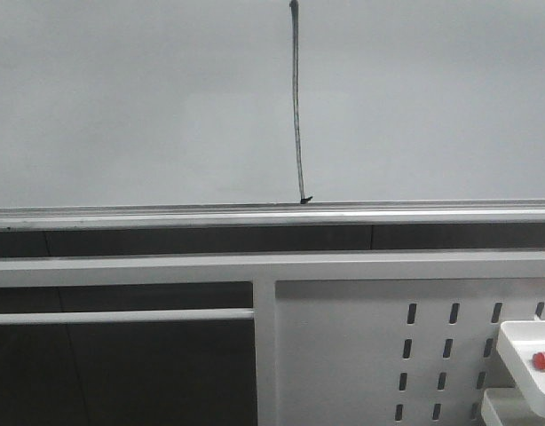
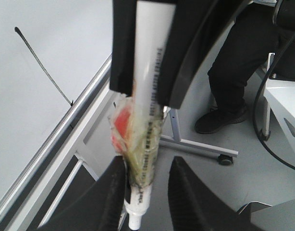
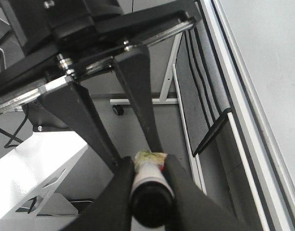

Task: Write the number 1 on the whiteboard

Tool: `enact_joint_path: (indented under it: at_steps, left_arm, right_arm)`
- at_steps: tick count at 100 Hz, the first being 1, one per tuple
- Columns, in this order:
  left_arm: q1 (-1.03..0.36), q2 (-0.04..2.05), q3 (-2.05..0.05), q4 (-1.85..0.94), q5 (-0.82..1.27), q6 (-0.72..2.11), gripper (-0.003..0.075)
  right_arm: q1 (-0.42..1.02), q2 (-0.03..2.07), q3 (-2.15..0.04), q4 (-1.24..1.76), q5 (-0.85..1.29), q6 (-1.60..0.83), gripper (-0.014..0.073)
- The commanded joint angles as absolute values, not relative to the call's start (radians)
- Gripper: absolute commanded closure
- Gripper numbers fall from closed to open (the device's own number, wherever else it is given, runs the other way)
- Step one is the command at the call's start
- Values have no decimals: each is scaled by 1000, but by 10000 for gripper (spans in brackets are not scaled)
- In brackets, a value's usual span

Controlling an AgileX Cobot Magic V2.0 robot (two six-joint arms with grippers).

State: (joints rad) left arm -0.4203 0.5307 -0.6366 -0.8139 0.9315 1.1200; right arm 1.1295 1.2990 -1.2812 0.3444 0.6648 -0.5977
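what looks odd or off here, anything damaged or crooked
The number 1 on the whiteboard leans slightly, and its lower end touches the silver rail. The marker has crumpled yellowish tape around its middle. Nothing looks spilled or broken.

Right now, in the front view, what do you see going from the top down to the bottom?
The whiteboard with the number 1 → the board's silver rail → a dark gap → a white crossbar → the metal panel with slot holes.
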Motion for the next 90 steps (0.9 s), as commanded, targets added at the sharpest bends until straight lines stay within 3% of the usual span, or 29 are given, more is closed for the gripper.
enact_joint_path:
  at_steps: [1, 16, 41, 90]
  left_arm:
    - [-430, 544, -671, -862, 883, 1109, 512]
    - [-430, 544, -671, -869, 844, 1109, 549]
    - [-430, 544, -671, -871, 836, 1109, 741]
    - [-430, 544, -671, -882, 838, 1109, 740]
  right_arm:
    - [1132, 1273, -1320, 362, 599, -608, 646]
    - [1132, 1273, -1320, 362, 613, -608, 646]
    - [1132, 1273, -1320, 362, 614, -608, 646]
    - [1132, 1273, -1320, 375, 608, -608, 646]
